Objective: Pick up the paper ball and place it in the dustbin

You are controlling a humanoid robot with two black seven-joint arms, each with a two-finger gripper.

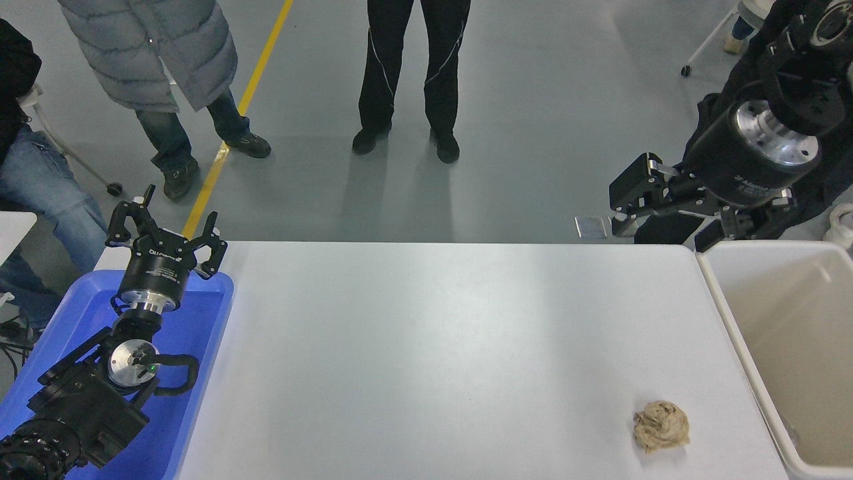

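The paper ball (pixel 661 427), a wrinkly tan wad, lies on the white table (pixel 433 347) near its front right, a short way left of the dustbin. The dustbin (pixel 732 319) is a large off-white bin with a beige inside, standing against the table's right edge. My right gripper (pixel 623 208) hangs in the air above the table's far right corner, far behind the ball. Its fingers point down, open and empty. My left gripper (pixel 170 221) is parked at the lower left over the blue tray, open and empty.
A bright blue shallow tray (pixel 203 333) sits at the table's left edge under the left arm. Several people stand or sit beyond the far side, one in black trousers (pixel 406 73). A yellow line (pixel 233 127) runs across the grey floor.
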